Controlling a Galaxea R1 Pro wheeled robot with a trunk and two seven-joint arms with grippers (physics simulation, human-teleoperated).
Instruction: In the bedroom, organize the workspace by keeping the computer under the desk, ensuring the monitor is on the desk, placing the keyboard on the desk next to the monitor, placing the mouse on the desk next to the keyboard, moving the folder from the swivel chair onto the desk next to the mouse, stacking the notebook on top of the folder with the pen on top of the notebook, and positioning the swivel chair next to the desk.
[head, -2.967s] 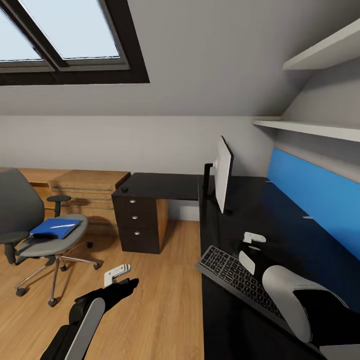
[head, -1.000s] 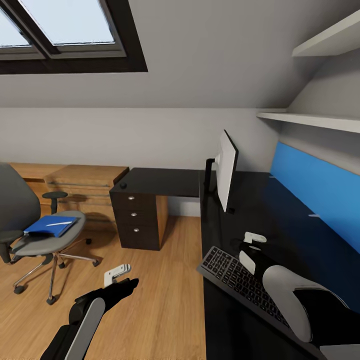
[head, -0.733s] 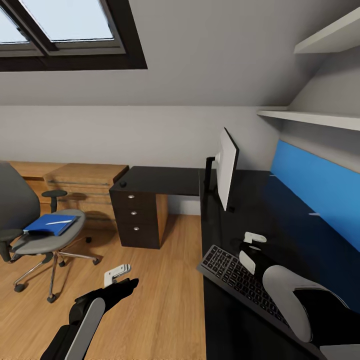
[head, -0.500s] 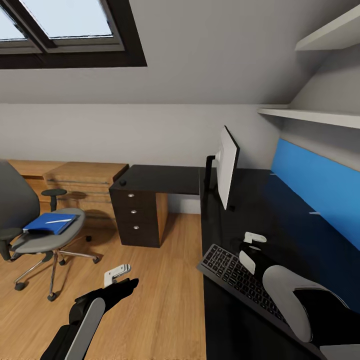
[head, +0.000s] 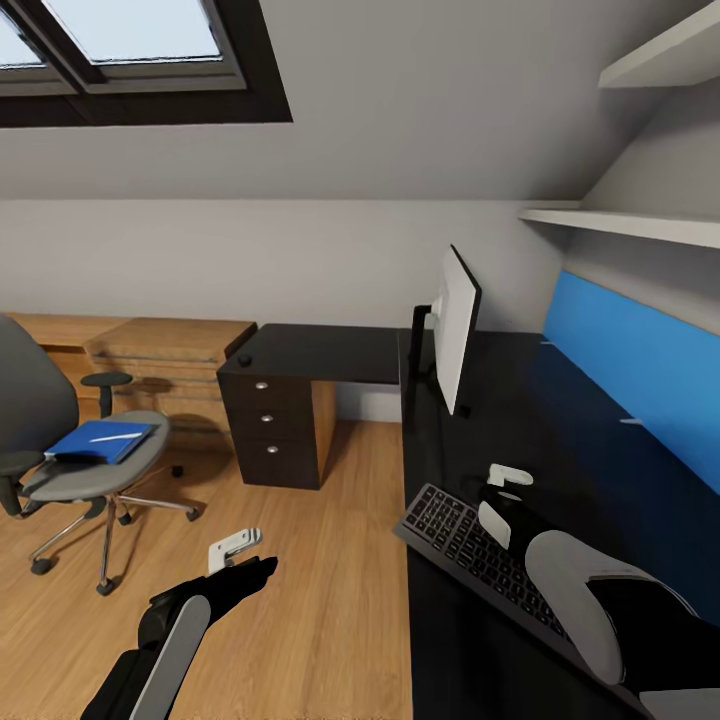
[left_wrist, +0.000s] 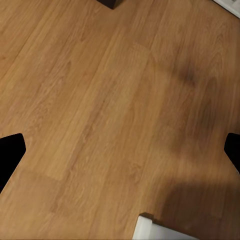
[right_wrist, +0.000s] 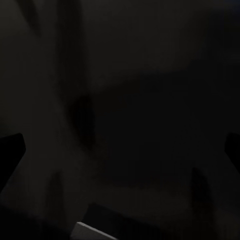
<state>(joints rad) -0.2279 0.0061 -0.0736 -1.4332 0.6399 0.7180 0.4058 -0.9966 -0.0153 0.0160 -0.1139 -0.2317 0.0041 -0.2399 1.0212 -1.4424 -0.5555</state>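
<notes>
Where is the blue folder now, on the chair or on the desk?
On the chair: the folder lies flat on the swivel chair seat, with a pale pen on top.

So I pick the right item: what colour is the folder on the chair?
Bright blue folder, seen best in the head view.

Up top left, a dark-framed skylight (head: 130, 60) lets in pale daylight. Two white wall shelves (head: 640, 225) run along the right wall. A low light-wood cabinet (head: 165, 355) sits against the far wall, and the wood floor (head: 320, 590) spreads below.
</notes>
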